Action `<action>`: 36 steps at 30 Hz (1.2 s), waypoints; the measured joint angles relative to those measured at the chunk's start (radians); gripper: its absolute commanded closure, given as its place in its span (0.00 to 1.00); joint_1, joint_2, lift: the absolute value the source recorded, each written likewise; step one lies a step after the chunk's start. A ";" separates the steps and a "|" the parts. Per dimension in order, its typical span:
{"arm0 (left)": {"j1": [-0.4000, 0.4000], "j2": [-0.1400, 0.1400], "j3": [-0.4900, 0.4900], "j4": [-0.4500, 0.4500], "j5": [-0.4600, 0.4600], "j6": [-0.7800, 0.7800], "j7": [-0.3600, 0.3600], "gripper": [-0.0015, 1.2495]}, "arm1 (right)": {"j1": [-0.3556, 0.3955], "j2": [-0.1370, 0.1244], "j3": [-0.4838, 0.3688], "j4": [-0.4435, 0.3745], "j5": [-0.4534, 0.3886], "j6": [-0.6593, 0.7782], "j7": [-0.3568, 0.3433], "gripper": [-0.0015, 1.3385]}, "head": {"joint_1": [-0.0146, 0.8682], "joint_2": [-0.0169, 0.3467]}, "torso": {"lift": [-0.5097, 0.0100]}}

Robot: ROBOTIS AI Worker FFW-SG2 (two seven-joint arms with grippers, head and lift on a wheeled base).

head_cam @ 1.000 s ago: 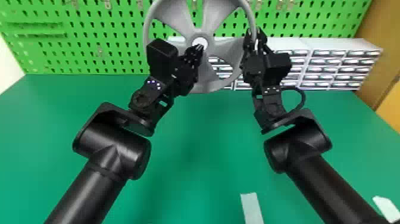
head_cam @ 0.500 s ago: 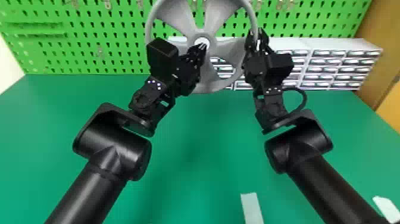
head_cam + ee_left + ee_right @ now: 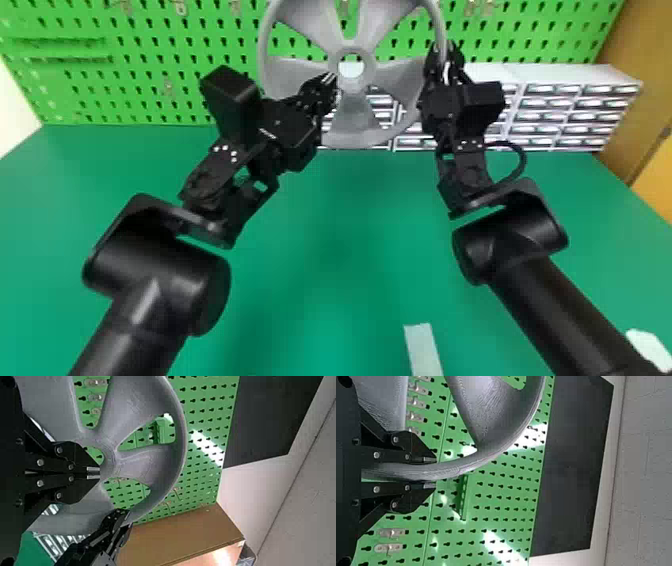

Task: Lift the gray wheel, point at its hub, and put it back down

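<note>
The gray wheel (image 3: 353, 112) has shifted rightward from the left claw (image 3: 93, 473). That claw, clenched, aims beside the hub (image 3: 369, 69); advancing misaligned, it could knock the wheel. Right claw (image 3: 430, 472) pinches the rim (image 3: 474, 460); off-centre weight could twist it.

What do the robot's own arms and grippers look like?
The left arm and right arm are black, with thick rounded links, boxy wrist housings and small white dots. A dark cable loops beside the right wrist. The left gripper and right gripper have flat black fingers with silvery screws.
</note>
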 measured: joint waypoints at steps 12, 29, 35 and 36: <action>0.143 0.015 0.156 -0.145 0.000 0.070 0.001 0.98 | 0.000 -0.005 -0.011 -0.009 -0.002 0.004 0.000 0.99 | 0.80 0.18 | 0.81; 0.237 -0.025 0.462 -0.161 -0.043 0.073 0.001 0.98 | 0.006 -0.010 -0.003 -0.014 -0.015 0.007 0.001 0.99 | 0.80 0.18 | 0.81; 0.248 -0.037 0.542 -0.166 -0.046 0.073 0.001 0.98 | 0.009 -0.012 0.003 -0.019 -0.023 0.008 0.001 0.99 | 0.80 0.18 | 0.81; 0.249 -0.038 0.549 -0.166 -0.048 0.073 0.001 0.98 | 0.009 -0.013 0.004 -0.019 -0.023 0.008 0.001 0.99 | 0.80 0.18 | 0.81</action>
